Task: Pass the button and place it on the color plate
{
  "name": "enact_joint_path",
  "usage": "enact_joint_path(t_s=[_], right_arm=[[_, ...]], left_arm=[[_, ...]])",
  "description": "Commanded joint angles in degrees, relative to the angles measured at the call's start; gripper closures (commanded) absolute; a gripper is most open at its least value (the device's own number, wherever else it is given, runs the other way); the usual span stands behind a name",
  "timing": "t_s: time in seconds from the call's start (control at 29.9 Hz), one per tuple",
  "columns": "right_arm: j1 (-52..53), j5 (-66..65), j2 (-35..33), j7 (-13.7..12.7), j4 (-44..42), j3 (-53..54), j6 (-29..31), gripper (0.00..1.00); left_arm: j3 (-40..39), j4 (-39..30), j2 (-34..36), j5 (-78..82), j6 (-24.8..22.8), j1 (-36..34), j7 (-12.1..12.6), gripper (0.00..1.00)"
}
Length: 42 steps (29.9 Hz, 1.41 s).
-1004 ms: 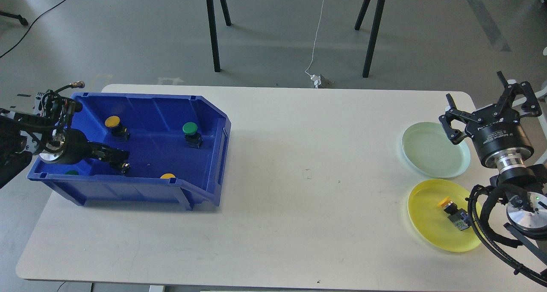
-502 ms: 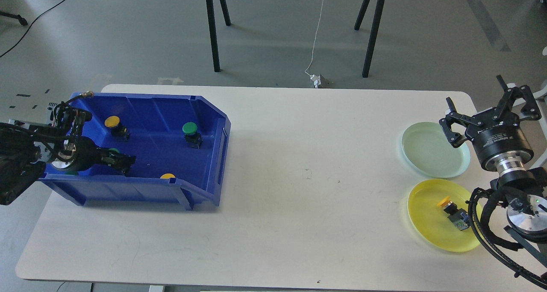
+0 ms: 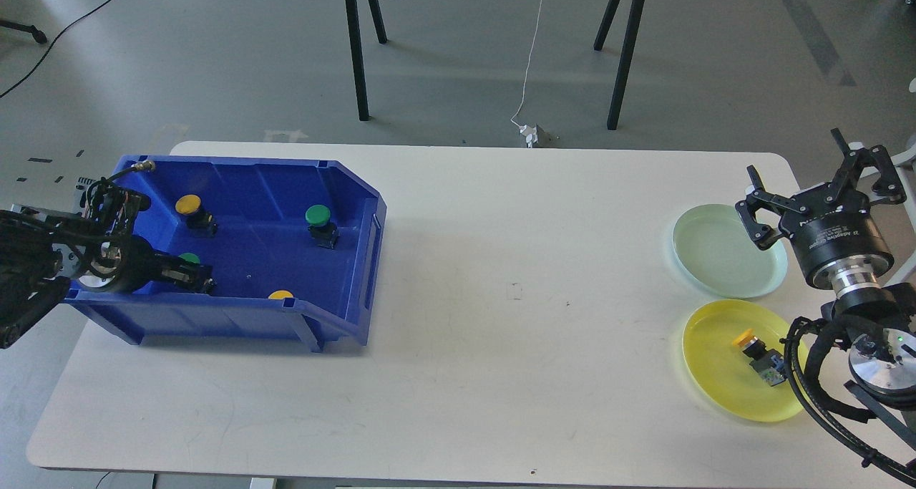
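The left arm reached in from the left edge, its gripper (image 3: 192,278) pointing rightward and low, fingers too dark and close together to tell apart. The right arm rose from the lower right corner, its gripper (image 3: 819,188) pointing up and away, fingers spread wide and holding nothing.

Five buttons — three yellow (image 3: 188,204), two green (image 3: 318,215); two plates (image 3: 715,270); one bin (image 3: 343,188)
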Motion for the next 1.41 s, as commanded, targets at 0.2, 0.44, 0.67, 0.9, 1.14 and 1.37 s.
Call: enact_joint_path(t_s=[0.2,0.44,0.67,0.9,1.14,1.37], right_arm=[[-0.14,0.0,0.0,0.0,0.12,0.08,0.0,0.04],[-0.14,-5.86,-2.71,-2.63,1.69,-1.67,0.18,0.04],[0.73,-17.22,-11.76,-8.7,7.06,-7.12,9.11,0.03],[6.0,-9.44,-14.5,-13.96,6.8,-12.57,24.96,0.04],[18.74,-0.88,-7.65,-16.52,4.43,-22.41,25.66,0.04],[21.74,-0.44,-1.5,-16.52,-1.02,-23.47,25.58,0.03]], left_arm=[[-6.15,-19.03,10.58,-5.33,1.56,-6.73,0.0,0.95],[-22.59,-36.36,13.41,-25.08,-0.45,-7.79,0.0,0.95],[-23.92,-37.16,-4.41,-41.99,-0.64,-5.95,0.0,0.95],[-24.44,-32.5,-16.83,-41.29,1.12,-1.82,0.0,0.95],[-24.53,-32.5,-17.36,-34.79,1.3,-1.64,0.0,0.95],[-24.53,-32.59,-17.27,-34.52,0.95,-1.64,0.0,0.94]])
